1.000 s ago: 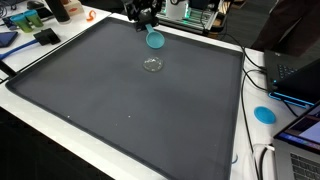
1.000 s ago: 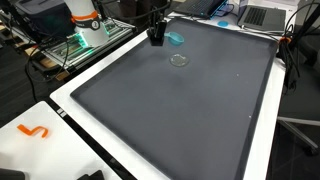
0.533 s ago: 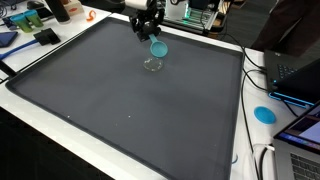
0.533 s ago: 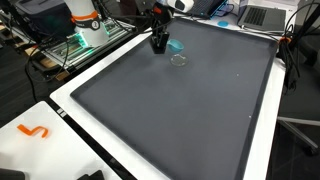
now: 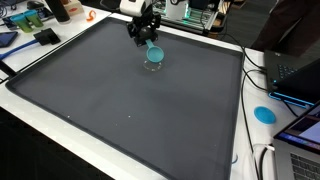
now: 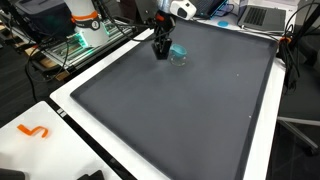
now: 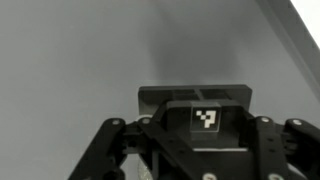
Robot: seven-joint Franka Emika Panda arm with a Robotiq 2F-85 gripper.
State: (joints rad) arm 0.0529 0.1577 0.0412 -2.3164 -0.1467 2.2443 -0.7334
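Observation:
In both exterior views my gripper hangs low over the far part of a large dark mat. It is shut on a black block that carries a small teal round piece, which sticks out to one side of the fingers. The teal piece is right over a small clear glass object on the mat; I cannot tell whether they touch. The wrist view shows only grey mat, a bit of the white table rim and the gripper's black body with a square tag. The fingertips and the teal piece are out of that view.
A white table rim surrounds the mat. A blue disc, laptops and cables lie off one side. Electronics stand behind the far edge. The robot base and an orange hook are beyond another edge.
The gripper has carried the teal piece down and forward from the mat's far edge, until it sits over the clear glass object. The glass object has stayed in place.

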